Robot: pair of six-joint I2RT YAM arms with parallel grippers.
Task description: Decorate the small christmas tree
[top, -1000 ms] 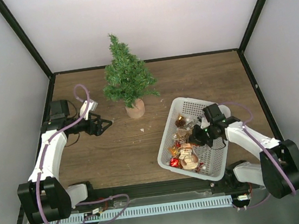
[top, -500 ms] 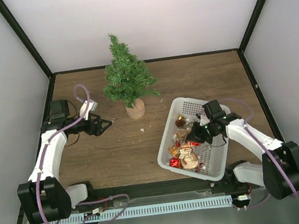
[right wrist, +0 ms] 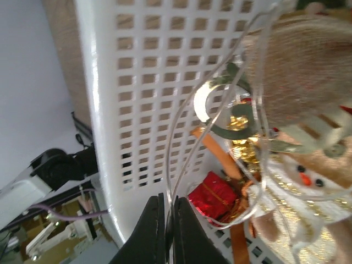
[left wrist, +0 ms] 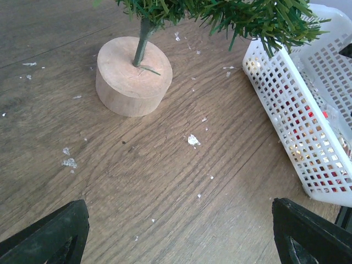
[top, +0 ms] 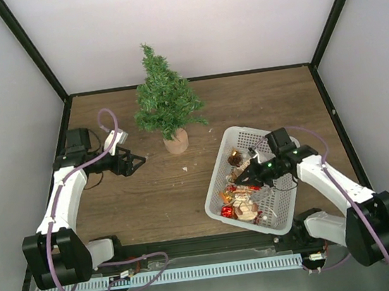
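**A:** What does the overhead view show?

**B:** A wooden table. The tree stands upright at the far middle. The left gripper hovers near its foot, on the left side, jaws wide apart and holding nothing. The right gripper reaches into a white basket of ornaments on the right.

**A:** And the left wrist camera?

**B:** The tree's round tan base sits ahead on the table, green branches above it. The basket is near it on the right. Two dark fingers stand far apart in the lower corners.

**A:** The right wrist camera?

**B:** Inside the basket, the fingers are pressed together and pinch a thin clear thread. Close by lie a snowman and a red gift box.
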